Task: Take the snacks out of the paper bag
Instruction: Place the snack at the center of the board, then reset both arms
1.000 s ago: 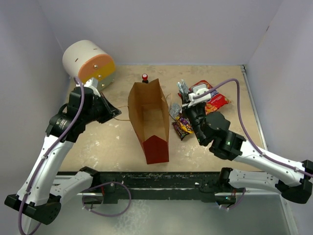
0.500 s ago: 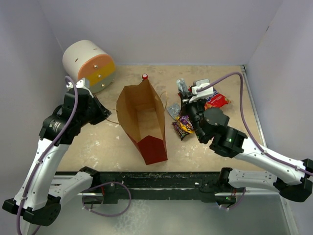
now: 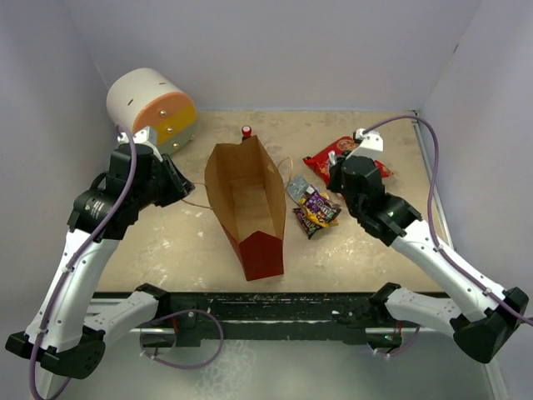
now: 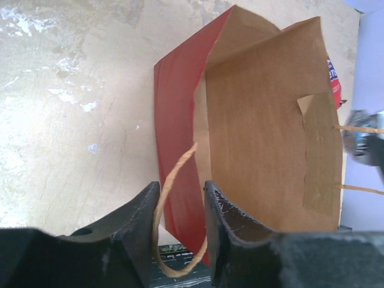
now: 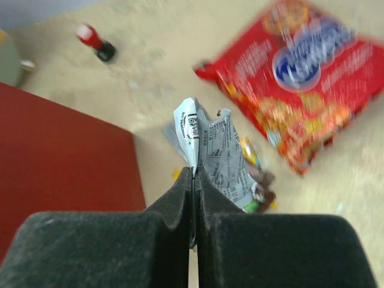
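Tan table (image 3: 166,242); left wrist shows left hand (image 4: 180,189) released astride bag twine (image 4: 174,171); right hand (image 5: 193,174) clenched.

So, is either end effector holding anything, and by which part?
A silver packet, by one end: the left end effector stands open around the paper bag's twine handle; the right end effector is shut on the packet.

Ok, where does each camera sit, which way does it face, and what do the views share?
Top external: fixed above and behind the bases, looking down at the table; the left arm and right arm flank the paper bag.
Left wrist: on the left arm, facing the bag's open mouth past the left jaws, apart, a twine handle between them.
Right wrist: on the right arm, looking down past the shut right jaws at the silver packet they hold, the chip bag and a knob.
Shared: all three show the paper bag.
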Robot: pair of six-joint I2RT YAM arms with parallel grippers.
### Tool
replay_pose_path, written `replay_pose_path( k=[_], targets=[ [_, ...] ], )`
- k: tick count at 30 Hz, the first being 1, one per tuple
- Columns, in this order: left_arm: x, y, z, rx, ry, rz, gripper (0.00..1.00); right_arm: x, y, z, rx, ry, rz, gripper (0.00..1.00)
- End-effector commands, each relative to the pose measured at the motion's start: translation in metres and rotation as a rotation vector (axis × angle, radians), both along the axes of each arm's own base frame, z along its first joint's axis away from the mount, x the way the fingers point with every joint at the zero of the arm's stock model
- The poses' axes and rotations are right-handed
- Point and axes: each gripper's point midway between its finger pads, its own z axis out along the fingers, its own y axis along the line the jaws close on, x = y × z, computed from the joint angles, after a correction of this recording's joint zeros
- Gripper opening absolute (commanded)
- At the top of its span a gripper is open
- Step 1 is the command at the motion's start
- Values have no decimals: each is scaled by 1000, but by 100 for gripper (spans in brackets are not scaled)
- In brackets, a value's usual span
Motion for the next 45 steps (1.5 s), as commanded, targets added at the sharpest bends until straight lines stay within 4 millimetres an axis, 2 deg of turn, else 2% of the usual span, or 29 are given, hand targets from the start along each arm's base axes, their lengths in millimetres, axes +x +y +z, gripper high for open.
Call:
replay_pose_path(
  k=[1, 6, 9, 12, 16, 17, 19, 21, 23, 26, 29, 34, 37, 40, 42, 43, 45],
  targets=[
    [6, -4, 33, -10, -106, -43, 47, -20, -17, -76, 177, 241, -102, 0],
    [7, -3, 43, 6, -132, -59, 76, -46, -54, -142, 237, 405, -345, 0],
    [8, -4, 48, 13, -142, -72, 87, -52, -64, -173, 237, 441, -412, 0],
    [9, -6, 50, 14, -145, -89, 95, -49, -59, -191, 268, 463, -418, 0],
    [10, -8, 51, 19, -149, -101, 99, -46, -32, -202, 383, 523, -365, 0],
    [10, -8, 51, 19, -151, -102, 100, -45, -26, -203, 405, 526, -343, 8],
    [10, -7, 53, 20, -156, -102, 99, -38, -19, -190, 430, 473, -275, 25],
    [11, -8, 55, 20, -163, -104, 99, -31, -18, -163, 429, 371, -211, 47],
    [12, -8, 57, 19, -169, -106, 99, -26, -23, -133, 415, 251, -167, 60],
    [16, -10, 56, 21, -171, -108, 99, -34, -46, -105, 360, 149, -195, 66],
    [20, -13, 55, 11, -176, -112, 99, -48, -67, -103, 316, 152, -261, 70],
    [27, -15, 53, 14, -176, -109, 99, -60, -69, -108, 267, 222, -246, 72],
    [32, -12, 53, 40, -184, -100, 99, -56, -64, -95, 227, 222, -195, 76],
    [37, -6, 60, 77, -205, -78, 99, -48, -64, -63, 161, 183, -153, 84],
    [41, -3, 68, 93, -224, -68, 99, -43, -66, -36, 107, 149, -135, 95],
    [43, -3, 73, 94, -235, -67, 99, -38, -70, -6, 96, 96, -142, 100],
    [47, -5, 82, 90, -252, -72, 99, -34, -74, 31, 75, 43, -147, 100]
  ],
)
